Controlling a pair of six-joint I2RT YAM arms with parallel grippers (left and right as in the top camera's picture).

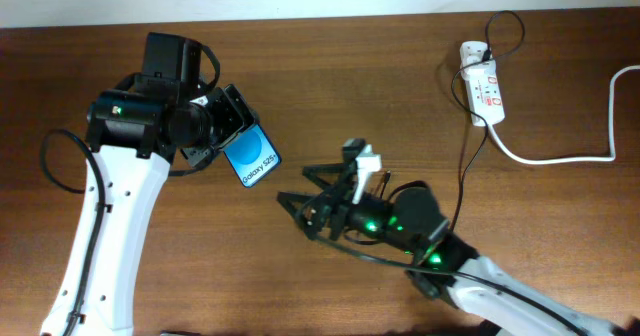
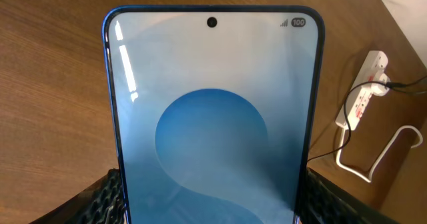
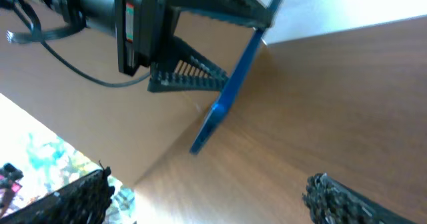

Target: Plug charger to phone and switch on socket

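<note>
My left gripper [image 1: 232,126] is shut on the phone [image 1: 251,159], holding it tilted above the table with its blue screen up. In the left wrist view the phone [image 2: 213,111] fills the frame between my left gripper [image 2: 213,203] fingers. Seen edge-on in the right wrist view, the phone [image 3: 230,94] hangs ahead of my right gripper [image 3: 207,197], which is open and holds nothing. The right gripper [image 1: 297,183] sits just right of the phone. The socket [image 1: 483,80] lies at the far right. The charger [image 1: 465,161] cable runs from it down behind the right arm; its tip shows just beyond the right gripper's fingers.
A thick white cord [image 1: 560,159] leaves the socket and runs to the table's right edge. The socket [image 2: 361,92] and this cord [image 2: 377,156] also show at the right of the left wrist view. Bare wooden table [image 1: 380,86] lies between the arms and the socket.
</note>
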